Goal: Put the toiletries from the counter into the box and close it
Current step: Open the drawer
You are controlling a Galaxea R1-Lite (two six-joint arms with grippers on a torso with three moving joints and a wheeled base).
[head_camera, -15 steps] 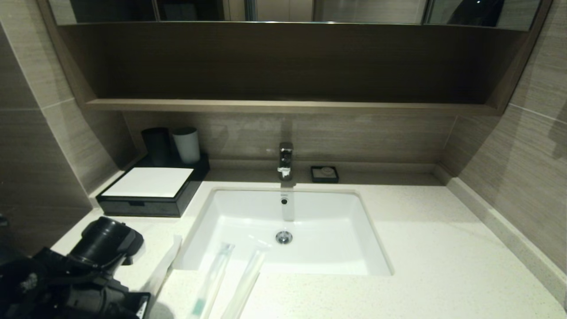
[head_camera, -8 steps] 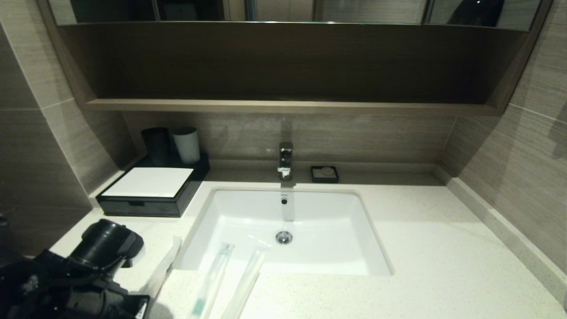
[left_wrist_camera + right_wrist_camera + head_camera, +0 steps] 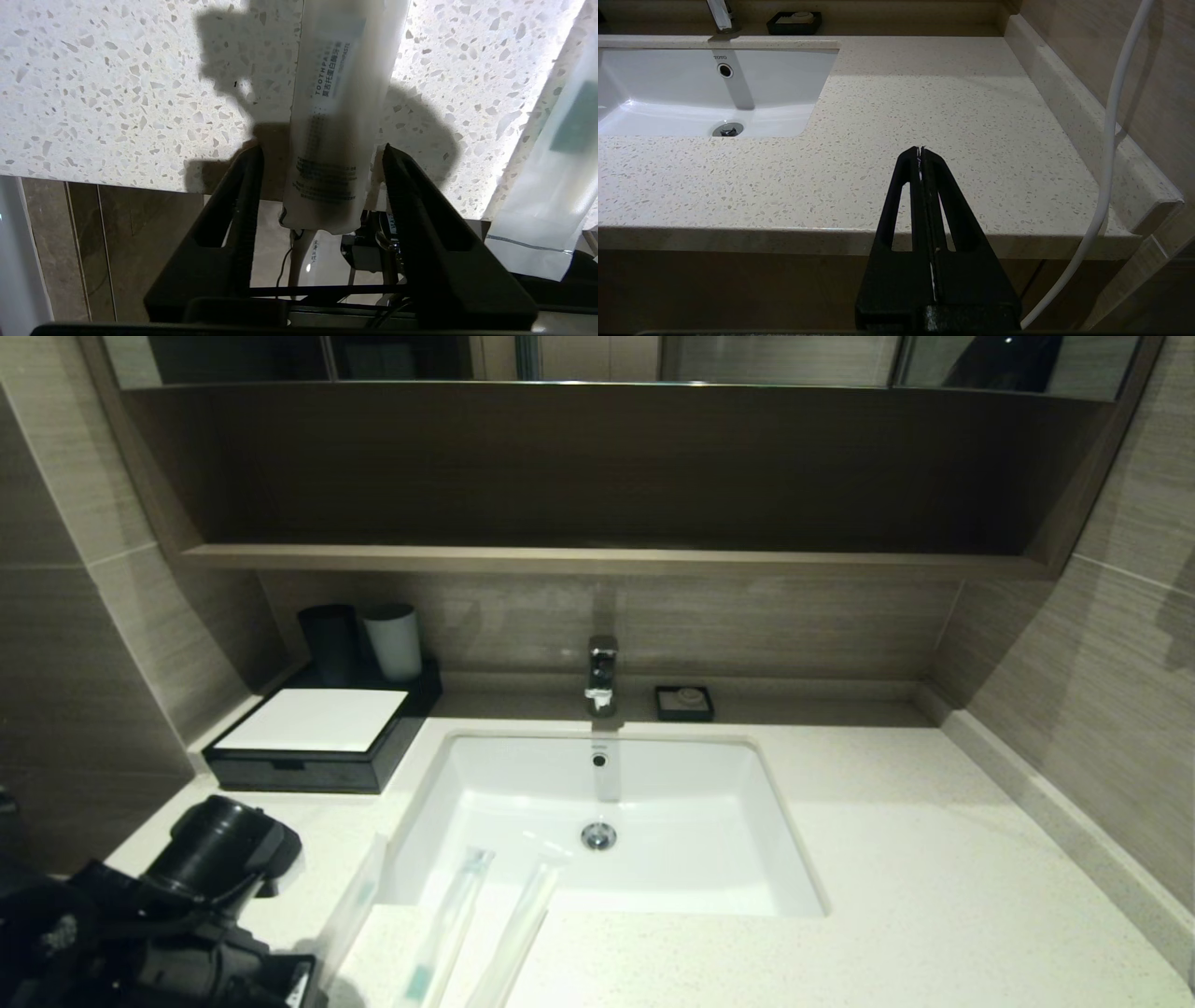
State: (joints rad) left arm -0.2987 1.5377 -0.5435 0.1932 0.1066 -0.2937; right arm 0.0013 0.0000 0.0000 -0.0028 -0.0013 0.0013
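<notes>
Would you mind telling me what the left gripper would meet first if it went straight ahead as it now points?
Probably the toothpaste packet: its near end overhangs the counter edge between the left gripper's open jaws, untouched.

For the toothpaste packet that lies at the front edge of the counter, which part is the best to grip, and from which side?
Grip the toothpaste packet at its near end, which sticks out past the counter edge, coming from above. The packet lies flat, so only that overhanging end lets a finger pass on each side. The left gripper already straddles it there, jaws open and not touching.
</notes>
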